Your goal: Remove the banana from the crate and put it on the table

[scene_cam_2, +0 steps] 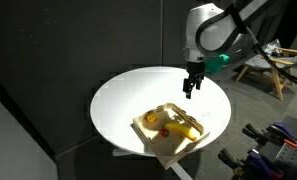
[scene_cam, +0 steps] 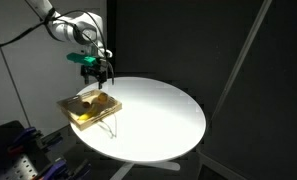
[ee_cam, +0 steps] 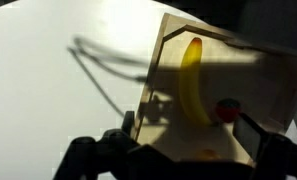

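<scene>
Take the crate [scene_cam_2: 168, 146] as your reference. It sits at the rim of the counter [scene_cam_2: 123, 100].

In the wrist view, the counter [ee_cam: 48, 70] left of the crate [ee_cam: 160, 75] is bare. It is crossed by thin dark lines, and you cannot tell whether these are shadow or cable. Inside the crate, near its left wall, the banana [ee_cam: 193, 80] lies lengthwise. A small red fruit [ee_cam: 227, 108] lies just beside it on the right.

In an exterior view, the contents from left to right are a round orange fruit [scene_cam_2: 151, 121], the red fruit [scene_cam_2: 164, 130] and the banana [scene_cam_2: 184, 127]. Nothing covers the banana.

The jaws stand apart and hold nothing. They hang above the counter near the crate's far side, clear of its walls. The arm [scene_cam_2: 213, 25] enters from above and to the right of the crate.

Limits of view:
- The wrist view cuts off the crate's right end.
- Shadow covers part of the crate floor.
- The tips of the jaws show only as dark, blurred shapes along the bottom edge.
- In an exterior view, the contents of the crate [scene_cam: 88, 110] look small.
</scene>
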Robot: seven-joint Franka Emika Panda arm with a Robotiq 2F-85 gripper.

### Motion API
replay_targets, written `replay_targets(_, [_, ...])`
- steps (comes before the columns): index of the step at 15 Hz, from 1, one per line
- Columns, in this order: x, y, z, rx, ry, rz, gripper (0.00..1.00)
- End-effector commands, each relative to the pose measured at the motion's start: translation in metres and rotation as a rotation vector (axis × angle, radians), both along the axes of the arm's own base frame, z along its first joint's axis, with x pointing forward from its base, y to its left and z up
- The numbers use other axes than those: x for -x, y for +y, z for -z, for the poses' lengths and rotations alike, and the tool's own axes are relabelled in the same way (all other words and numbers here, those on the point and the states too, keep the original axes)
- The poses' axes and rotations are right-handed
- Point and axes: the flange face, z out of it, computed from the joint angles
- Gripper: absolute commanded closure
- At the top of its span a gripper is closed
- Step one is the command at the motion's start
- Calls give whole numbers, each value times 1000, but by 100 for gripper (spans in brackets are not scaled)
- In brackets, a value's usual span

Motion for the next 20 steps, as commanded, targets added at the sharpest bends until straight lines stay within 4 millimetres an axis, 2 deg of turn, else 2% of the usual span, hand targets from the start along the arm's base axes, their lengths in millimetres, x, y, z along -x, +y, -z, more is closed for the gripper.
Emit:
replay_targets(1, [-6, 3, 13, 47, -20, -78, 0])
replay_targets(6, [-1, 5, 20, 50, -6, -83, 0])
replay_targets(14, [-1, 5, 20, 50, -6, -84, 0])
replay_targets(20, [11, 18, 32, 45, 1, -128, 0])
